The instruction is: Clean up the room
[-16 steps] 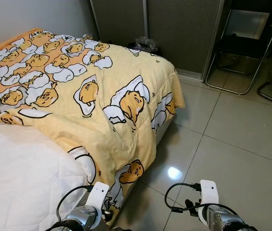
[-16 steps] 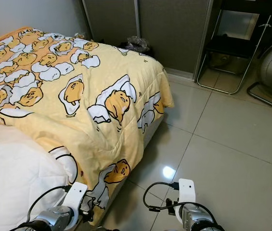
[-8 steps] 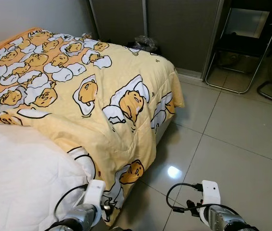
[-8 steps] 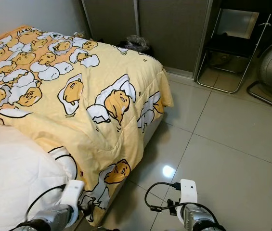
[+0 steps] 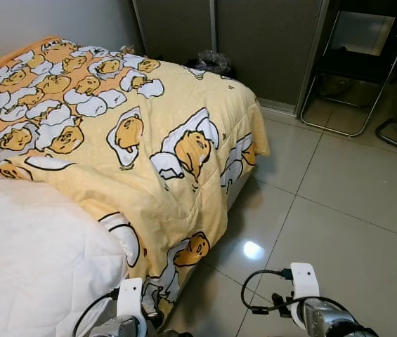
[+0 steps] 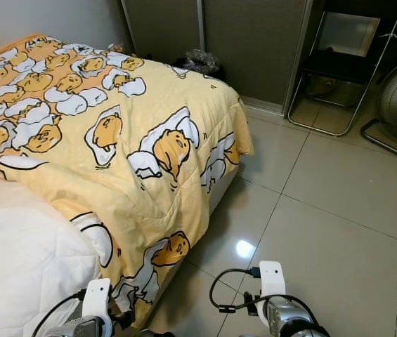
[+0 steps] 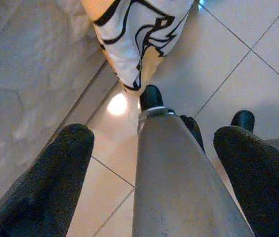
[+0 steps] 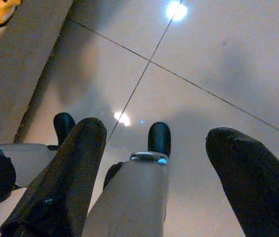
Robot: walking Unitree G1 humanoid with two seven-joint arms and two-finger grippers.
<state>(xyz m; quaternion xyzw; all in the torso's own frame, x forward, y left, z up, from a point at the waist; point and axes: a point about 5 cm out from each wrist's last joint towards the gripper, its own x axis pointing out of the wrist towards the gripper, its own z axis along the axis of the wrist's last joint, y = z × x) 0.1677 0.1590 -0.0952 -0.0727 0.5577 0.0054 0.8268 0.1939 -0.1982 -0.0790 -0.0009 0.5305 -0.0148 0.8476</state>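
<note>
**Quilt corner hangs just ahead of your left fingers**

You're standing at the foot corner of the bed [image 5: 29, 253], both arms low. The task's thing, as I read it, is the yellow quilt printed with white-and-yellow egg characters [image 5: 163, 140]: it lies askew across the bed, leaving bare white mattress on your left, while its corner droops off the edge down toward the glossy grey tiled floor [image 5: 339, 203].

Here's the relation that matters. Your left gripper [image 7: 151, 163] points downward beside the bed, fingers [image 7: 55, 177] spread well apart and holding nothing, and the hanging quilt corner [image 7: 139, 44] sits just beyond them, ahead and apart, not touching. Your right gripper [image 8: 151, 168] hangs over bare tile, its fingers [image 8: 248, 177] also apart and empty, farther from the cloth, with the bed base off to its side.

So the left arm is the nearer one. The quilt's hanging edge runs along the bed side, away from you; I'd judge a forward reach with the left would meet the corner first.
</note>
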